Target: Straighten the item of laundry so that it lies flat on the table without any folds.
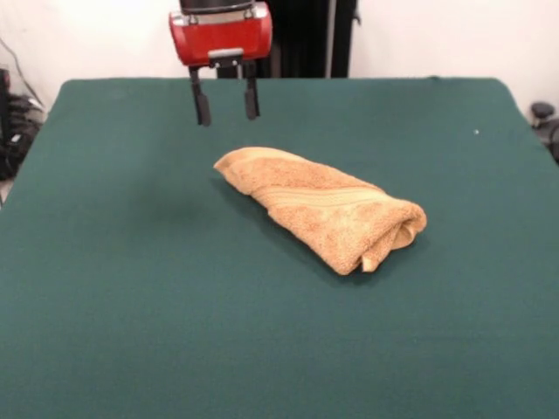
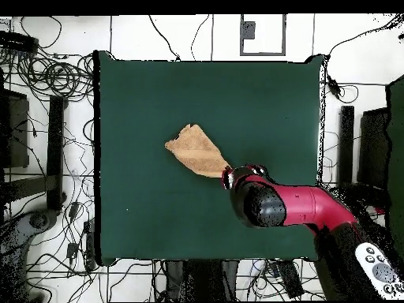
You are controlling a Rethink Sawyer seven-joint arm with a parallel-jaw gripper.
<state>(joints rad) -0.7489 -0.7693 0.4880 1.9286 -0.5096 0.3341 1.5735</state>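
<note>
The golden-tan towel [image 1: 323,208] lies rolled and folded into a thick bundle near the middle of the dark green table [image 1: 131,305]. A paler woven band runs along its top. In the overhead view the towel [image 2: 195,151] is a small wedge shape, partly covered by the arm at its lower right end. My gripper [image 1: 226,105] hangs above the table, beyond the towel's far left end. Its two black fingers [image 1: 201,105] are apart and hold nothing. In the overhead view the red arm [image 2: 292,205] hides the gripper.
The black pedestal [image 1: 301,39] stands behind the table's far edge. Cables and equipment [image 2: 47,95] lie on the floor around the table.
</note>
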